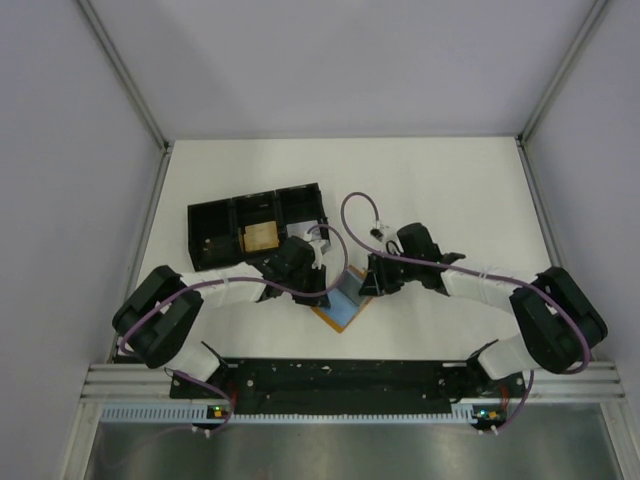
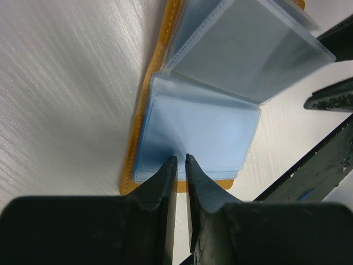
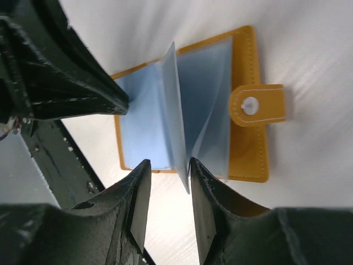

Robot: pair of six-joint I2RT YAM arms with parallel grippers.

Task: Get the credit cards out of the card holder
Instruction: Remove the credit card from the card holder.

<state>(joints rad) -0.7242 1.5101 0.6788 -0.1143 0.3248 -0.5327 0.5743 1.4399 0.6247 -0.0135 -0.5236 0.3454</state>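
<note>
Down on the white table (image 1: 450,190), toward 6 o'clock of its middle: the card holder (image 1: 342,310), splayed open, orange-tan cover flat, snap tab (image 3: 256,105) poking out at 3 o'clock in the right wrist view. Packed with cloudy blue sleeves (image 2: 198,130), some lying flat, one leaf standing up on edge.

Credit cards (image 2: 248,49)? Seen only as greyish-blue faces behind the plastic, all inside the holder, hard to count.

Over to the left gripper (image 2: 181,160), reaching in from 10 o'clock of the holder in the top view. Jaws drawn almost together, just a thin slit, tips planted on the near edge of the flat sleeve page. Plastic caught in that slit or merely pressed down, cannot tell.

And the right gripper (image 3: 168,165), coming in from 2 o'clock. Jaws parted, straddling the bottom edge of the upright leaf, daylight on the left side of it, nothing clamped.

Further off at 10 o'clock: a black three-compartment tray (image 1: 212,240), with something tan (image 1: 262,238) in the middle compartment.
</note>
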